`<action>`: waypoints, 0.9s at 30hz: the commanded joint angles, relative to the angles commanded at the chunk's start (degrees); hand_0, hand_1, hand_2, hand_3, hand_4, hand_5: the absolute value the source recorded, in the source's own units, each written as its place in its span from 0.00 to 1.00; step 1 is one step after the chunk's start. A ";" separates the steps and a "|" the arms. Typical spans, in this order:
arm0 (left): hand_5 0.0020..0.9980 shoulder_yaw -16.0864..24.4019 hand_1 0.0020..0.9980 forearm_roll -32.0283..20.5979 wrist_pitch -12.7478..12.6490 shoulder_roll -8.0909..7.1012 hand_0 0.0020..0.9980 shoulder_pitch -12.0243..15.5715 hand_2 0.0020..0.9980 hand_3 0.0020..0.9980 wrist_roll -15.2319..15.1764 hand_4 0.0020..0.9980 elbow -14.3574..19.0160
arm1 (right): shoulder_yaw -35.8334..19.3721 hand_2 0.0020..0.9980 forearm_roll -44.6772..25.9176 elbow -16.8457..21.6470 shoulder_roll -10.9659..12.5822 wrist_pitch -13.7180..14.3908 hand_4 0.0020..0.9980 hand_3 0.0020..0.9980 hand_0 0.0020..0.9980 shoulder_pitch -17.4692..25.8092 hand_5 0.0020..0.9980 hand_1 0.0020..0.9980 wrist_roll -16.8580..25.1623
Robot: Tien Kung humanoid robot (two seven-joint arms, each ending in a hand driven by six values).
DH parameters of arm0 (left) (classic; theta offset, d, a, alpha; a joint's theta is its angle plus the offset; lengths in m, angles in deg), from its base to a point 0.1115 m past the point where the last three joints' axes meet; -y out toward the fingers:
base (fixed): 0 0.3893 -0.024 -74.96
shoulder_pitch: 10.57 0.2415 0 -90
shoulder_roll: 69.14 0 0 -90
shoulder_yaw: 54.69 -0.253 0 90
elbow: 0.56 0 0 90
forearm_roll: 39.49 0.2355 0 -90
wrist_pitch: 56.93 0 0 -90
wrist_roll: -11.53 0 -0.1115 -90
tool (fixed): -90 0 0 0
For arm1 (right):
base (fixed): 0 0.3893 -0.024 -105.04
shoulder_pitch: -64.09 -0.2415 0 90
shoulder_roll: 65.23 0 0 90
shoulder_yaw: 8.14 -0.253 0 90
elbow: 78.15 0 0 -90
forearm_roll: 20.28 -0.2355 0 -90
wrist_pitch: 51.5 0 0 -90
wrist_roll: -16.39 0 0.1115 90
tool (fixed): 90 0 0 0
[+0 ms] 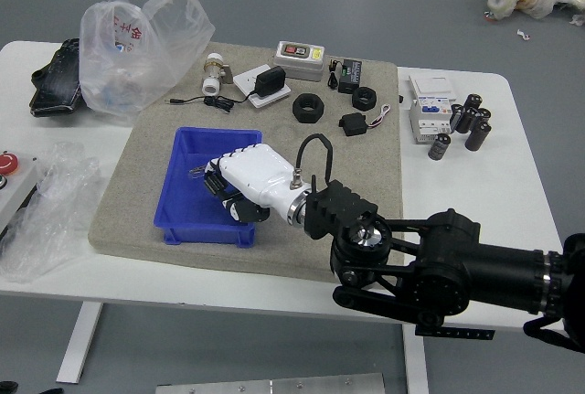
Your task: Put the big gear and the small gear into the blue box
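My right hand (230, 195), white with black tips, reaches from the right over the blue box (166, 195) and covers part of its inside. Whether it holds anything is hidden. A small metallic piece (196, 172) shows in the box, left of the hand. Two black ring-shaped parts, seemingly the gears, lie on the grey mat beyond the box: the bigger one (308, 108) and, to its right, the smaller one (364, 99). Only a black bit, seemingly my left hand (8, 387), shows at the lower left corner.
Behind the box are a white-capped cylinder (212, 76), a black adapter (270, 81) with cable and a grey switch box (300, 58). Plastic bags (137, 56) lie left. A small black motor (353, 124), white boxes (430, 111) and several black cylinders (477, 135) stand right.
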State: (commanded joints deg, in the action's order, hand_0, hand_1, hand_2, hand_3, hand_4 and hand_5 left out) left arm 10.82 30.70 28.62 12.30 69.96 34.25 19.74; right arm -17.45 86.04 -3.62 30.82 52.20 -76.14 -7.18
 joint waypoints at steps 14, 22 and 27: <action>0.55 -0.09 0.61 -0.23 0.17 0.00 0.63 0.00 0.57 0.69 -0.45 0.72 -0.05 | -0.15 0.79 1.21 0.16 1.21 -2.57 0.36 0.62 0.69 -0.19 0.04 0.76 -0.52; 0.55 0.05 0.61 -0.09 0.24 0.05 0.63 -0.11 0.57 0.68 -0.71 0.72 -0.05 | -0.83 0.79 1.78 2.45 2.67 -2.77 0.38 0.62 0.69 -0.47 0.03 0.76 -0.48; 0.55 0.12 0.61 -0.08 0.29 0.03 0.63 -0.09 0.57 0.68 -0.76 0.72 -0.04 | -0.67 0.79 1.50 2.73 3.12 -2.86 0.36 0.61 0.69 -0.57 0.04 0.76 -0.44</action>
State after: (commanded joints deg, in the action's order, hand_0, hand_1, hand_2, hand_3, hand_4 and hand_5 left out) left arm 10.94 30.63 28.91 12.34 69.88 33.49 19.70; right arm -18.11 87.54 -0.89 33.94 49.34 -76.71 -7.63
